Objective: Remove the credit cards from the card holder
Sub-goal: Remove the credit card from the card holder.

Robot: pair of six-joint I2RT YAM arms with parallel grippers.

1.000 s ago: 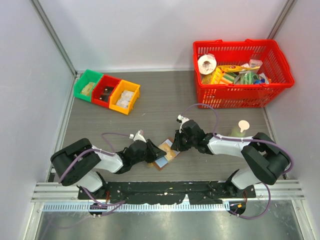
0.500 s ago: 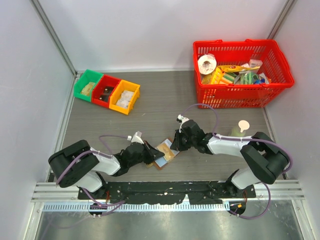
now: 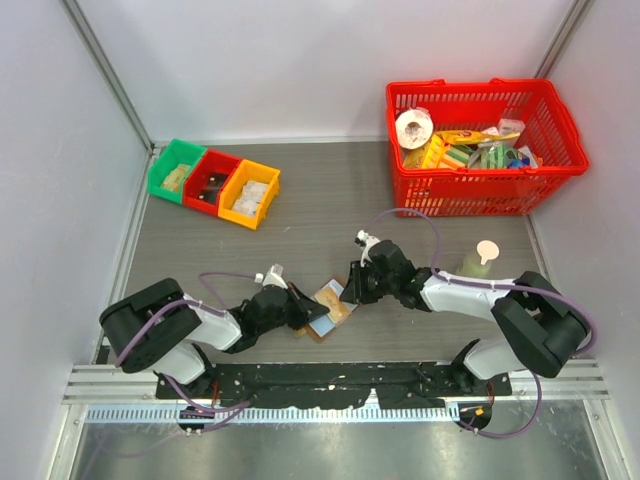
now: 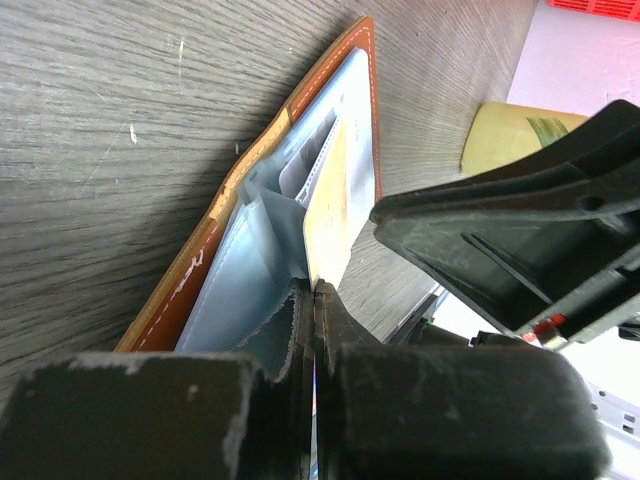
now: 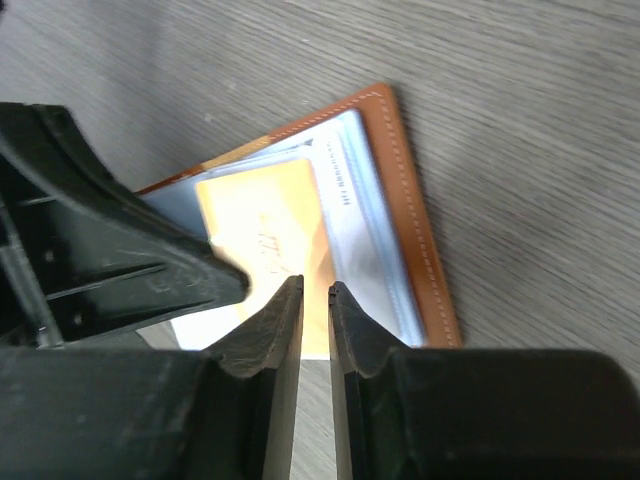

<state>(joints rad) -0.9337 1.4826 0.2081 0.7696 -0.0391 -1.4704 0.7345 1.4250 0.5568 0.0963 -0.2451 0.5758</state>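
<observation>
Left gripper (image 4: 313, 299): fingers pressed together on the inner panel of the card holder (image 4: 186, 284), which lies open mid-table. Yellowish credit card (image 5: 262, 226) shows in its pocket. Right gripper (image 5: 315, 300): fingers a slit apart, with nothing between them. If your left pinch slips, the holder likely drags along with the card.

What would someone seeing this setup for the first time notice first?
Probably the bright red basket of mixed items at the back right, then the green, red and yellow bins at the back left. Near the front, the left tool and right tool meet over an open brown card holder showing a yellow card.
</observation>
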